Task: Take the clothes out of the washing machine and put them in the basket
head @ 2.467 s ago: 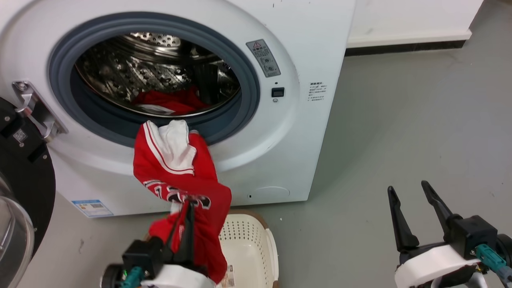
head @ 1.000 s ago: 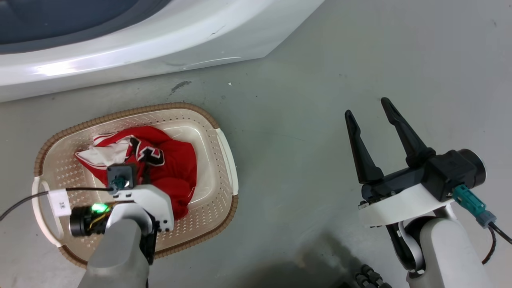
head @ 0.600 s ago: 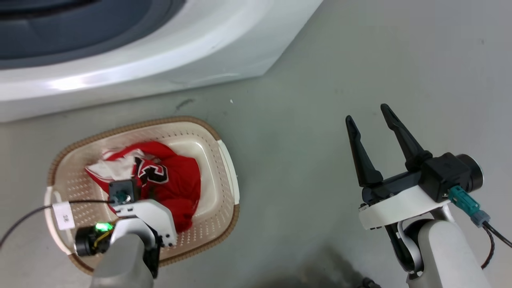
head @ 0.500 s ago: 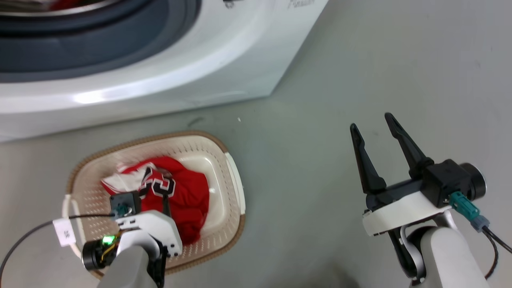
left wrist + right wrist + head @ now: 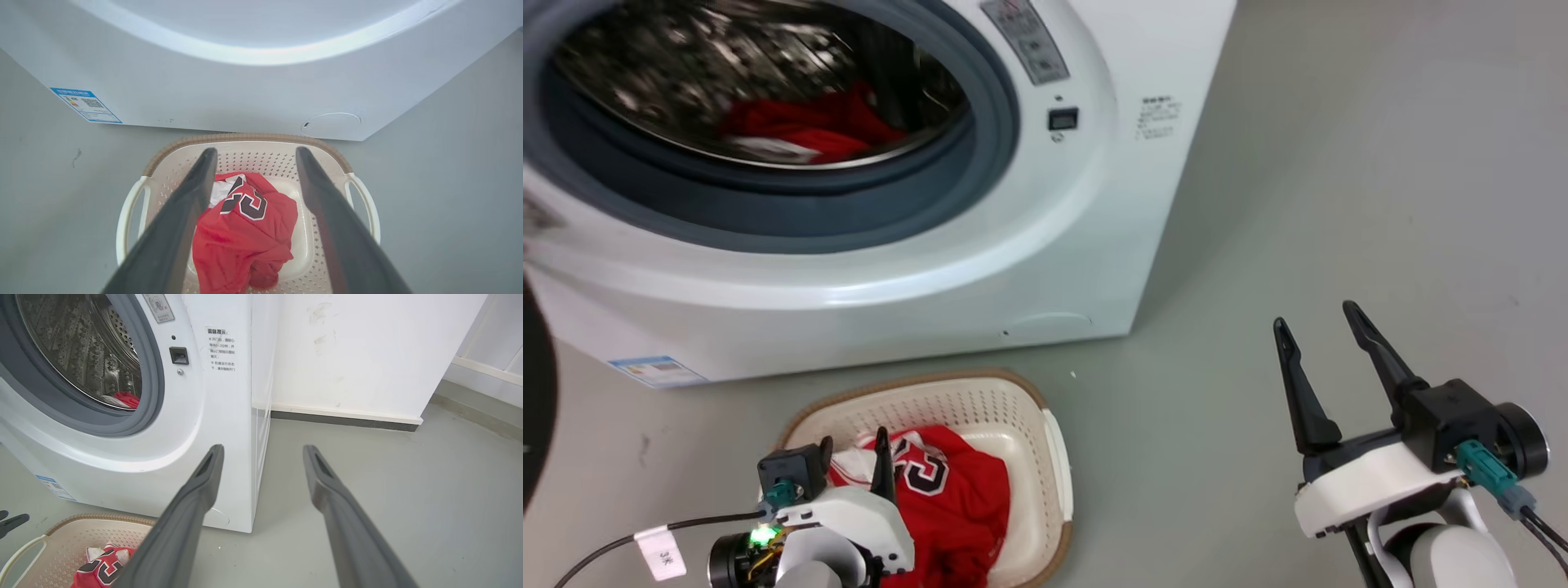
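Observation:
The white washing machine (image 5: 1045, 245) stands with its porthole uncovered, and red clothes (image 5: 800, 122) lie at the bottom of the steel drum. Below it on the floor sits the cream basket (image 5: 1055, 465) with a red numbered jersey (image 5: 964, 498) crumpled inside. My left gripper (image 5: 854, 439) hovers just above the jersey, open and holding nothing. The left wrist view shows its fingers spread over the jersey (image 5: 249, 228) and the basket (image 5: 245, 137). My right gripper (image 5: 1313, 315) stands open over bare floor to the right; in its own view the right gripper (image 5: 263, 447) points at the machine's corner (image 5: 196, 428).
The black-framed door (image 5: 535, 408) hangs open at the far left. A white wall with dark skirting (image 5: 347, 416) runs behind the machine. Grey floor (image 5: 1339, 163) stretches to the right of the machine and the basket.
The jersey that hung from my shut left gripper now lies loose in the basket, and that gripper is open above it. The head camera dipped, then tilted back up to the porthole.

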Tool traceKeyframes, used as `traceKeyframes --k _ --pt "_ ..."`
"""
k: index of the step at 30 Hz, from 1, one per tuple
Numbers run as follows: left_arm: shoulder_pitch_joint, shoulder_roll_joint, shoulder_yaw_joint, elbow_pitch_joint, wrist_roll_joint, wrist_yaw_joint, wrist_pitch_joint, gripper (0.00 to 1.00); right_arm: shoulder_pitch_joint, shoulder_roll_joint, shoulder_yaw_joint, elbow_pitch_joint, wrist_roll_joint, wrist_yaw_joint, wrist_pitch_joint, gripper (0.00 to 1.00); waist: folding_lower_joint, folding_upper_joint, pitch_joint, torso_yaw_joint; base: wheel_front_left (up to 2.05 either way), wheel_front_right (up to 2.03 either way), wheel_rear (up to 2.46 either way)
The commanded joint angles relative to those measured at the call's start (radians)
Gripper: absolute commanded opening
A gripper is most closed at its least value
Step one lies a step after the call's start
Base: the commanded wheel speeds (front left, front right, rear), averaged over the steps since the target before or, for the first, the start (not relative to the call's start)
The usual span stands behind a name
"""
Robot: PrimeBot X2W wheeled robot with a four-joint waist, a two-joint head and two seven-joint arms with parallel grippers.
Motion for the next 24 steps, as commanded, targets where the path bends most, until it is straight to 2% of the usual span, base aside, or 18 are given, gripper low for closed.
traceKeyframes --k 1,12,17,24 --pt "0.027 -0.002 0.002 -0.056 0.009 -0.005 -0.003 1.0 0.022 0.001 -0.007 -0.017 -0.002 -0.001 0.012 1.0 0.0002 0.0 -0.055 0.038 0.0 0.0 0.0" --pt "0.043 -0.008 -0.013 -0.345 0.072 -0.009 -0.003 1.0 0.066 0.001 -0.017 -0.066 -0.008 -0.001 0.05 1.0 0.0002 0.0 -0.116 0.054 0.0 0.0 0.0" --pt "-0.023 0.006 -0.013 -0.357 0.094 -0.017 -0.003 1.0 0.074 0.001 -0.01 -0.071 0.001 -0.001 0.053 1.0 0.0002 0.0 -0.121 0.046 0.0 0.0 0.0" --pt "-0.184 0.062 -0.016 -0.259 0.113 -0.03 0.013 1.0 0.055 0.001 0.01 -0.072 0.016 -0.001 0.04 1.0 0.0002 0.0 -0.091 0.009 0.0 0.0 0.0"
